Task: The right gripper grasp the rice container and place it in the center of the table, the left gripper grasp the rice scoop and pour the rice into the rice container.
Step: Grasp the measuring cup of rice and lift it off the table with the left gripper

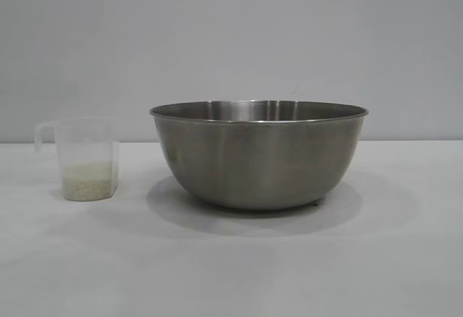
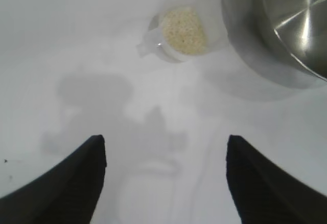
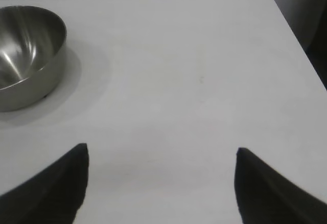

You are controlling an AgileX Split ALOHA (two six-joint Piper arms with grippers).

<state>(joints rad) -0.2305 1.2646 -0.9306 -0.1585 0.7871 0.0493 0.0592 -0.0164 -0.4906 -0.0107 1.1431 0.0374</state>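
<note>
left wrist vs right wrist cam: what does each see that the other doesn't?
Only the left wrist view: the rice scoop seen from above, standing apart from the bowl, with rice in it, plus the left gripper and its open fingers.

Only the right wrist view: the table's rounded far corner and edge, plus the right gripper, open over bare surface.

Both: the rice container, its inside showing no rice where visible, and the white table. Neither gripper holds anything.

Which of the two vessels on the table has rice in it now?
The rice scoop, the small clear handled cup left of the steel rice container, holds rice; the container's visible interior looks bare.
</note>
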